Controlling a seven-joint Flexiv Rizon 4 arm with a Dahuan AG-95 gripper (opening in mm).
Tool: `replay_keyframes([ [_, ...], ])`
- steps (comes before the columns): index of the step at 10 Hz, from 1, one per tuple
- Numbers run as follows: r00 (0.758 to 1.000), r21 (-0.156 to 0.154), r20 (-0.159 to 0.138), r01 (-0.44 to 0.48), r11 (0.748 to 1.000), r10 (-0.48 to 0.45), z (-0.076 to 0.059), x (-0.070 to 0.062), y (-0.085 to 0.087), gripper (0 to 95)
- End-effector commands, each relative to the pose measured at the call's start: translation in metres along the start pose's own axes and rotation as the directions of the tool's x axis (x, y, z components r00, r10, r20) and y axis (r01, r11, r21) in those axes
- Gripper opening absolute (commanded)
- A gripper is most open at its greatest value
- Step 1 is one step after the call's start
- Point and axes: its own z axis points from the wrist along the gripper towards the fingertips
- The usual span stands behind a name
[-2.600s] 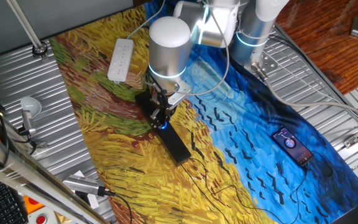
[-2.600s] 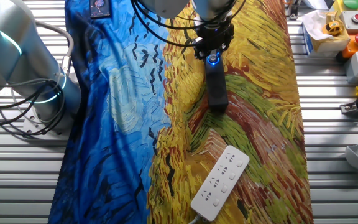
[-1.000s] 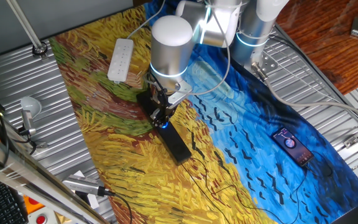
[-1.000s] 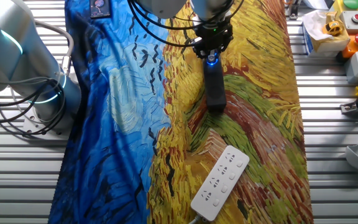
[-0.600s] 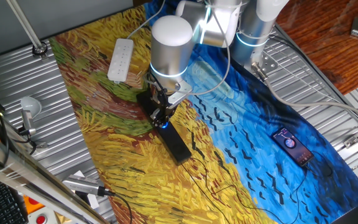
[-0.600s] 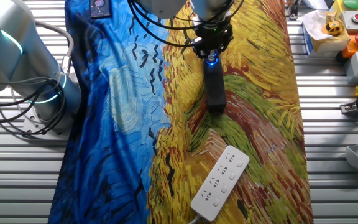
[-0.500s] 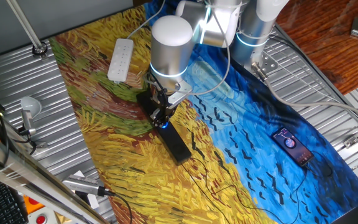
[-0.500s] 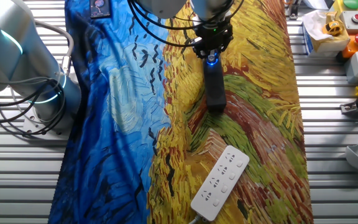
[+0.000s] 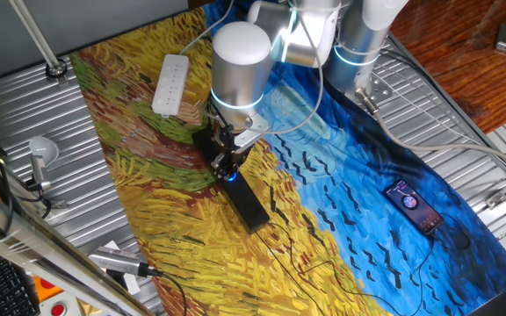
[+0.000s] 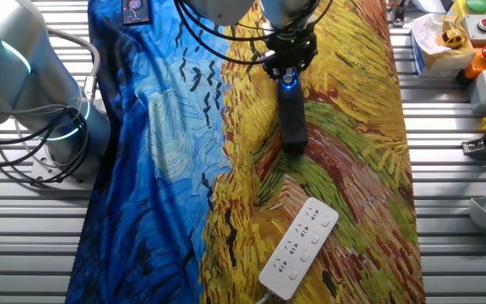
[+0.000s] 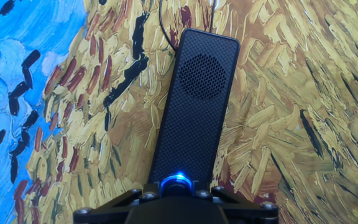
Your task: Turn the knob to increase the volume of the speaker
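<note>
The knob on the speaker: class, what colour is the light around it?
Blue. The knob glows with a blue ring, clearest in the hand view.

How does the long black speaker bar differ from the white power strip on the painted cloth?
The long black speaker bar is dark with a mesh face; the white power strip is pale with rows of sockets. The speaker carries a blue-lit knob under the gripper; the strip lies apart, untouched. Both are slim, flat bars on the cloth.

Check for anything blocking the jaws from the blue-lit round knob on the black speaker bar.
Nothing visible is in the way. The gripper is already down at the blue-ringed black knob at the middle of the long black speaker bar; only painted cloth surrounds the bar.
</note>
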Motion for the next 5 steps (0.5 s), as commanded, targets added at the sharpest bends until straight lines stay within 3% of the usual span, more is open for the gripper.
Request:
replay_keyframes([
  [1,0.495,0.084,0.057,-0.868,0.490,0.867,-0.0026,0.0038,-0.0101,0.0],
  [3,0.428,0.081,0.062,-0.902,0.423,0.902,-0.0021,0.0038,-0.0100,0.0],
  [4,0.378,0.080,0.063,-0.924,0.373,0.924,-0.0014,0.0038,-0.0096,0.0],
  [5,0.378,0.080,0.063,-0.924,0.373,0.924,-0.0014,0.0038,-0.0096,0.0],
])
